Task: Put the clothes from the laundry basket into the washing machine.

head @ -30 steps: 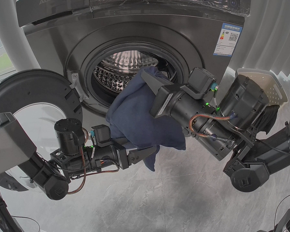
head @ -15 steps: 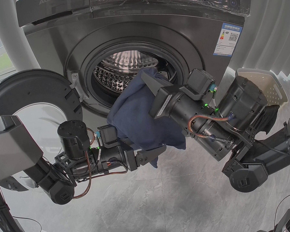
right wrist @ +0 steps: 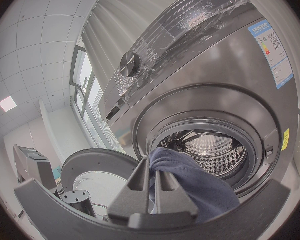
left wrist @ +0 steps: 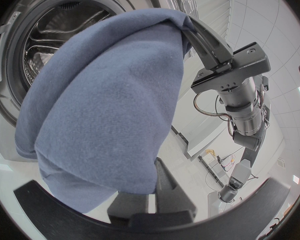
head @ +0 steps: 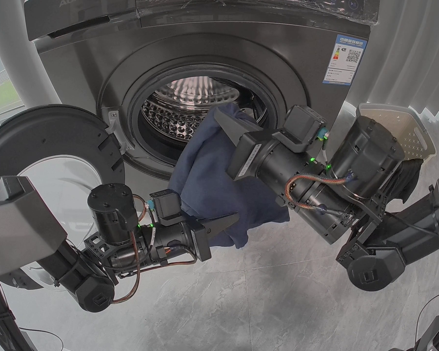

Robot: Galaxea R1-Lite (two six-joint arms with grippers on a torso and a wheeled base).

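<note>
In the laundry basket (head: 415, 137), apparently, lies dark clothing (head: 409, 174).

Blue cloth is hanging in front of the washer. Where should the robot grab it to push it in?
Probably the bunched bottom fold of the blue cloth, from underneath on the robot's left, where the left gripper is. The right gripper pinches the top at the drum mouth, and the rest sags below the opening.
</note>
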